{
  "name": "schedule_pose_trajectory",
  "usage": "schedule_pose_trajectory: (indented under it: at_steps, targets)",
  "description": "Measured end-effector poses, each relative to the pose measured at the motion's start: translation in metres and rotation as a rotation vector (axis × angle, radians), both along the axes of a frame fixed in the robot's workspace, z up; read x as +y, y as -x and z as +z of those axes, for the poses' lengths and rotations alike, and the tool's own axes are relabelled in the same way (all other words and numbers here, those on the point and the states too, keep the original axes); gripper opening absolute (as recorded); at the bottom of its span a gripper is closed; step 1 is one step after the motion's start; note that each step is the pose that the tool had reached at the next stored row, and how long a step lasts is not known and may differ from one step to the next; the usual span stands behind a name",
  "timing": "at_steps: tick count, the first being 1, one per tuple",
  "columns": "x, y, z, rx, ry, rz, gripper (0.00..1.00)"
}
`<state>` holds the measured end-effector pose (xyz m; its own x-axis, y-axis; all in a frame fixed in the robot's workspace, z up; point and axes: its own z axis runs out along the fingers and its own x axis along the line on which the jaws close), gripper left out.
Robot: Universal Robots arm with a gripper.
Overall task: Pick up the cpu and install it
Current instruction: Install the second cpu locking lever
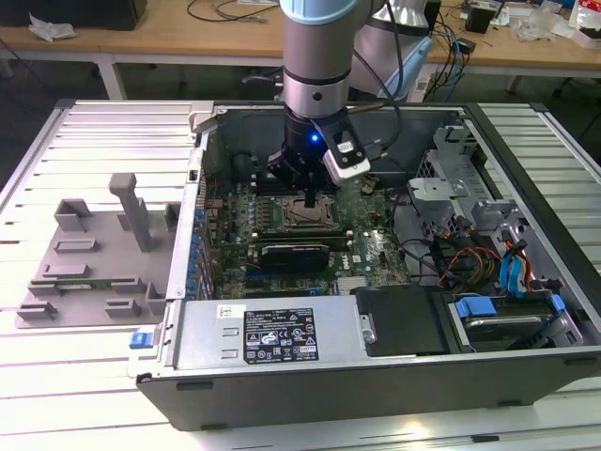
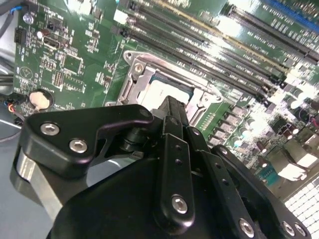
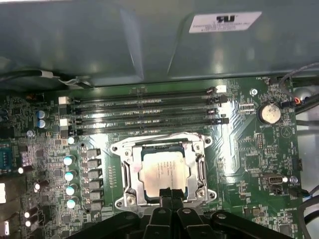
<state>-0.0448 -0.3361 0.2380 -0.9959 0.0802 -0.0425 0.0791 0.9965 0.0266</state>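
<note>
The cpu [image 3: 162, 170] is a silvery square chip lying flat inside the metal socket frame [image 3: 125, 175] on the green motherboard [image 1: 376, 254]; in the second wrist view the cpu [image 2: 160, 91] shows just beyond the fingertips. My gripper [image 3: 169, 194] hangs over the cpu's near edge, fingers pressed together with nothing between them. In the exterior view the gripper [image 1: 309, 197] points straight down into the open computer case, over the socket [image 1: 310, 218]. Whether the tips touch the chip is unclear.
Long black memory slots [image 3: 144, 112] run beside the socket, under the case wall [image 3: 149, 45]. A power supply [image 1: 272, 334], drive bay [image 1: 502, 319] and loose cables [image 1: 460, 258] crowd the case. A grey slotted fixture plate [image 1: 94, 258] lies on the exterior view's left.
</note>
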Motion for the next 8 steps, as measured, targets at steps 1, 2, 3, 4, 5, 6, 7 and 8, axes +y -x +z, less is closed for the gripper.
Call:
schedule_pose_trajectory:
  at_steps: [1,2,3,4,5,6,7,8]
  targets:
    - [-0.0036,0.0,0.0,0.0,0.0,0.0,0.11]
    - [-0.0055,0.0,0.0,0.0,0.0,0.0,0.11]
    - [-0.0073,0.0,0.0,0.0001,0.0,0.0,0.11]
    - [-0.0085,0.0,0.0,0.0,0.0,0.0,0.11]
    - [-0.0093,0.0,0.0,-0.0001,0.0009,0.002,0.11]
    - [-0.0105,0.0,0.0,0.0,0.0047,0.006,0.11]
    - [-0.012,0.0,0.0,0.0001,0.0072,0.009,0.11]
    - [-0.013,0.0,0.0,0.0,0.0086,0.011,0.11]
